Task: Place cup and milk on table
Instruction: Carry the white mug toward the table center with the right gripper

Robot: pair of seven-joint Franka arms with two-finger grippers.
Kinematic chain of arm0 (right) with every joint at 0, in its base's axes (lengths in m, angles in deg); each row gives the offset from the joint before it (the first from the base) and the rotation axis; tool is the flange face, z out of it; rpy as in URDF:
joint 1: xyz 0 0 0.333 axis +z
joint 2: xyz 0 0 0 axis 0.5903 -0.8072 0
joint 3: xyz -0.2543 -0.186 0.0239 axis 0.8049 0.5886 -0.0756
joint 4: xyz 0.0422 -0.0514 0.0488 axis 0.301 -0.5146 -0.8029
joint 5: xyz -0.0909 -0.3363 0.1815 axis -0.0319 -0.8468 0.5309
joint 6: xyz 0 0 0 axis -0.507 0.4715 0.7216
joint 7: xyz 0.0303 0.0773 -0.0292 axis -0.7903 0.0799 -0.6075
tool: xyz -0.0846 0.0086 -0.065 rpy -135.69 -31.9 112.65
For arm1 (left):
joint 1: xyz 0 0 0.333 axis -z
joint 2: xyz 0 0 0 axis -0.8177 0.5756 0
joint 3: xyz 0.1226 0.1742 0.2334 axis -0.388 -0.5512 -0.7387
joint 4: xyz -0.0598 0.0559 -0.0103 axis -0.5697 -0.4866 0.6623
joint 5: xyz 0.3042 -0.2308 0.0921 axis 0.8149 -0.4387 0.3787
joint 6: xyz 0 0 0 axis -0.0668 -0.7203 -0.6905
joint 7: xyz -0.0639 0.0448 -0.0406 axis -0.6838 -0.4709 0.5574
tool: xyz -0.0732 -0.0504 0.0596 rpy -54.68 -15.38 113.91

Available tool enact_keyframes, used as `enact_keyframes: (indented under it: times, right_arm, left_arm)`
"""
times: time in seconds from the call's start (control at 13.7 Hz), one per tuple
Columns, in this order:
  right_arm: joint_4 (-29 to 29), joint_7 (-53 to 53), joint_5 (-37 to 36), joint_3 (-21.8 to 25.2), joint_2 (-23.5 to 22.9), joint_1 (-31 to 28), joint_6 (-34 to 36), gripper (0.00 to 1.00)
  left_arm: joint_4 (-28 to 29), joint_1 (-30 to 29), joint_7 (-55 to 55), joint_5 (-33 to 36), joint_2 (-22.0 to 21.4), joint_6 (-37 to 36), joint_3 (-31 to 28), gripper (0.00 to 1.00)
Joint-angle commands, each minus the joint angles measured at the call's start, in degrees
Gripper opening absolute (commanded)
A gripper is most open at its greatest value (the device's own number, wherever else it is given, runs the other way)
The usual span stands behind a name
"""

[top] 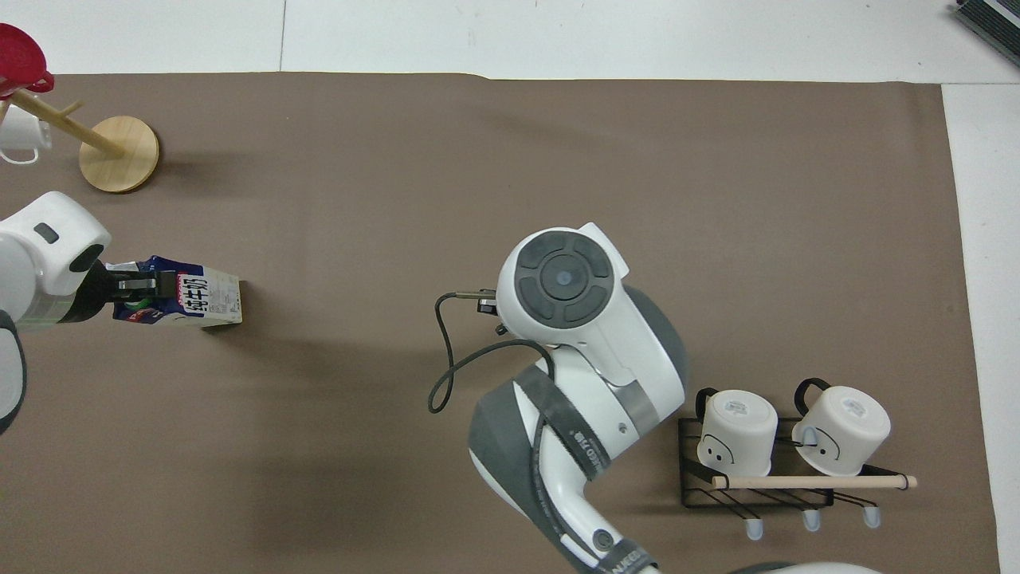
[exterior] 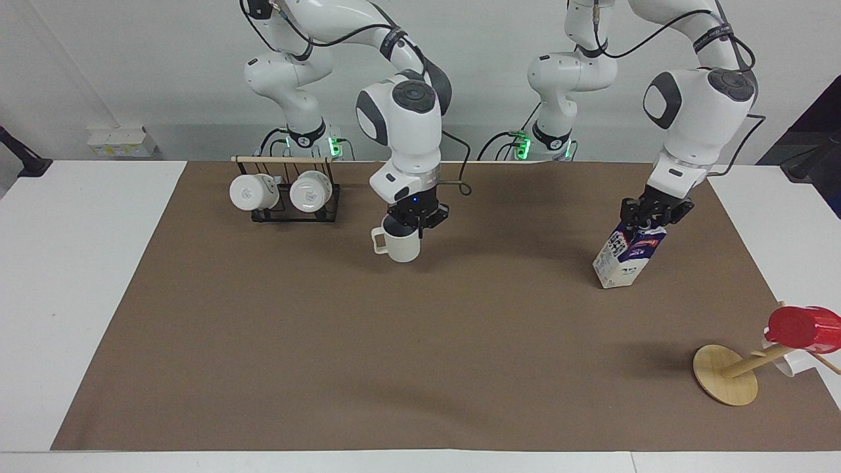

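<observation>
Toward the middle of the robots' edge of the table (exterior: 39, 295), the facing view shows the right gripper (exterior: 416, 217) clamped on the rim of the cup (exterior: 398, 245), which hangs upright just above the brown mat (exterior: 407, 355) with its handle pointing toward the right arm's end. Beside it, toward that same end and close to the robots' edge, a black rack (exterior: 289, 200) holds two white mugs (exterior: 251, 192). Near the left arm's end, the left gripper (exterior: 654, 213) pinches the top of the milk (exterior: 625, 255), which is upright, its base touching or nearly touching the mat. At the corner away from the robots on that end, a wooden stand (exterior: 726, 374) carries a red cup (exterior: 803, 327). From overhead, the right arm's wrist covers the cup and the right gripper entirely, so neither shows. The left gripper (top: 131, 285) is closed on the carton's gable, and the milk (top: 195, 299) is upright over the mat (top: 478, 175) near the left arm's edge, with the stand (top: 119, 153) and red cup (top: 20, 56) at the corner past it, and the rack (top: 757, 486) near the robots' edge
</observation>
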Motion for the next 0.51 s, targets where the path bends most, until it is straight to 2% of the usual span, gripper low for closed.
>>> enact_keyframes:
  times: [0.0,0.44]
  right_arm:
    - [5.6,4.9,-1.1,0.4,-7.0,2.5,-3.5,0.00]
    - [5.3,10.9,-1.6,0.3,-8.3,3.6,-5.0,0.00]
  left_arm:
    - [-3.1,-0.5,-0.1,-2.6,0.9,-2.2,0.3,0.53]
    - [-5.0,1.2,-4.2,-6.0,1.0,-4.5,1.0,0.53]
